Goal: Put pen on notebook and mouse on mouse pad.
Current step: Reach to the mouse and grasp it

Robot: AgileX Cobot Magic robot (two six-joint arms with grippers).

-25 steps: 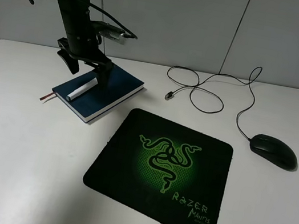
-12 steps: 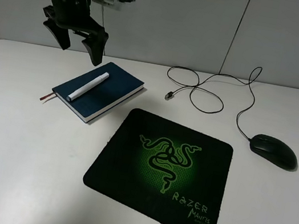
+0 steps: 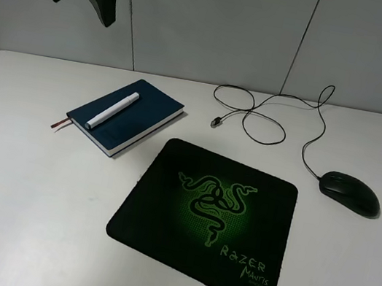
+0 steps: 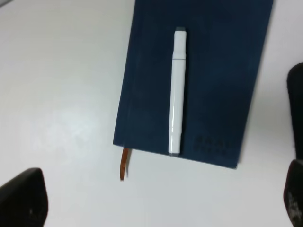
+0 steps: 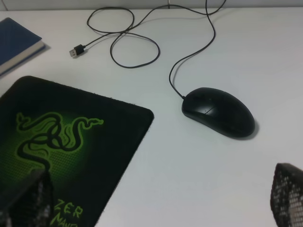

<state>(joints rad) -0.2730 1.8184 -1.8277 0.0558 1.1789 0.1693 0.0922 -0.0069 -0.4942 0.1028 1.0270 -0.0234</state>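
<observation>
A white pen is showing bright against the dark teal-blue notebook with its reddish-brown ribbon, while the black mouse pad is glowing with a green snake logo and green lettering, and the glossy black mouse and black cable are contrasting with the white table.

Bright even light, soft wrist-view blur
</observation>
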